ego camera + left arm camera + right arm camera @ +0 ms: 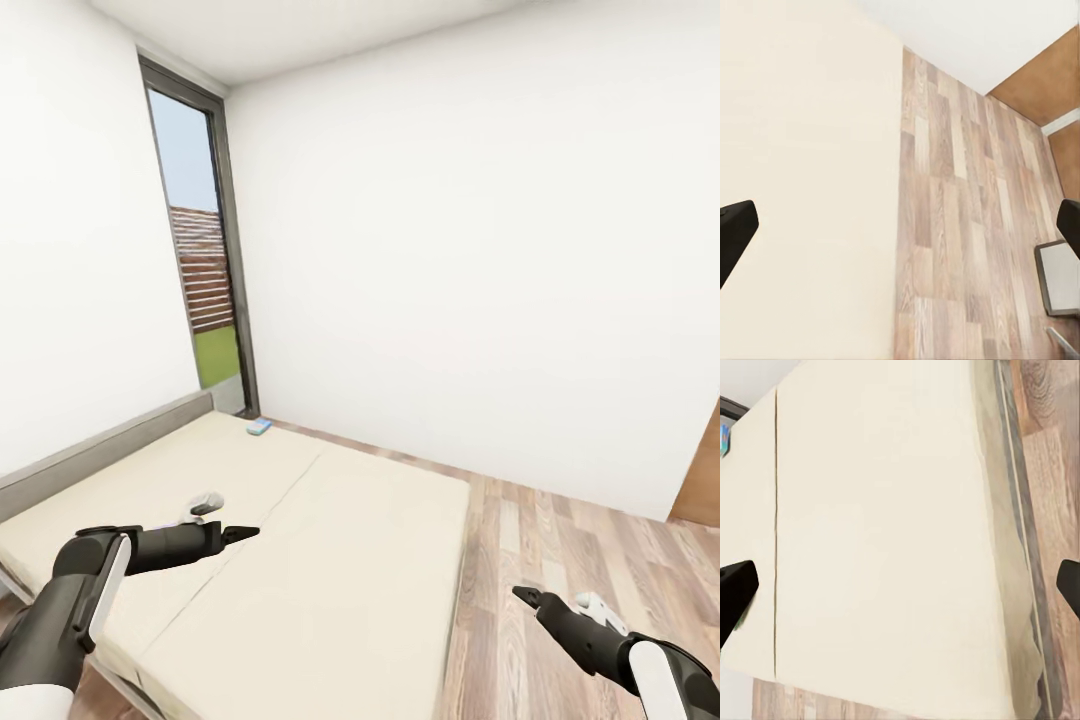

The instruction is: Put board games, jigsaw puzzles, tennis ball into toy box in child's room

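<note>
A small blue board game lies flat at the far corner of the bed, close to the window; a sliver of the board game also appears in the right wrist view. My left gripper hovers open over the near half of the beige mattress, holding nothing. My right gripper is open and empty over the wood floor, just off the bed's right side, and looks across the mattress. The table, toy box, jigsaw puzzles and tennis ball are out of view.
A tall narrow window stands behind the bed's far corner, between white walls. Wood floor runs along the bed's right side. A brown panel sits at the right edge. A grey framed object rests on the floor.
</note>
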{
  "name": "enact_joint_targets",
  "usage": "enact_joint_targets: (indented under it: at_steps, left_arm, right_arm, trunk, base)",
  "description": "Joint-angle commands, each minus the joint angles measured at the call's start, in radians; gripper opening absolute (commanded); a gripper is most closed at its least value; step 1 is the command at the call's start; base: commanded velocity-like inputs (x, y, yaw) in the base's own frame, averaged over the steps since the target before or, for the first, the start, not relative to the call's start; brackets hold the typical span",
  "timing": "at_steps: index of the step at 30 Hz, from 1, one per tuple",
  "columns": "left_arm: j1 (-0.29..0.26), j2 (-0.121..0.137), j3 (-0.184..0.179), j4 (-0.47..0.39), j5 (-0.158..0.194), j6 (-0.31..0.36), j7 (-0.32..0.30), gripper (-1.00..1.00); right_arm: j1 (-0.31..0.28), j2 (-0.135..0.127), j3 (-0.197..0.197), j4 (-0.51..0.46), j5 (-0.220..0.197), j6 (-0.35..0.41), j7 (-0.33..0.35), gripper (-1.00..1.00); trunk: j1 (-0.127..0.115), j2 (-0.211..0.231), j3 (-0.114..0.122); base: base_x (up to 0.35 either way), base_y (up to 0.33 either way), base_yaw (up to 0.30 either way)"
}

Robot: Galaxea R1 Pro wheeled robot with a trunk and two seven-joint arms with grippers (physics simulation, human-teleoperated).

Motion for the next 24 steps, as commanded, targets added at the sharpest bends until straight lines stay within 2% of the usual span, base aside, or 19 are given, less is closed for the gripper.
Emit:
enact_joint_targets:
  at_steps: [1, 24]
  left_arm:
    - [0.0, 0.0, 0.002, 0.0, 0.0, 0.007, -0.004, 1.0]
    - [0.0, 0.0, 0.002, 0.0, 0.0, 0.007, -0.004, 1.0]
  right_arm:
    - [-0.001, 0.0, -0.001, 0.0, 0.0, 0.005, 0.002, 1.0]
    - [-0.001, 0.0, -0.004, 0.0, -0.001, 0.01, 0.002, 1.0]
  trunk:
    - [0.0, -0.001, 0.001]
    - [0.0, -0.001, 0.025]
  base:
    - [0.0, 0.0, -0.245]
    - [0.0, 0.012, -0.21]
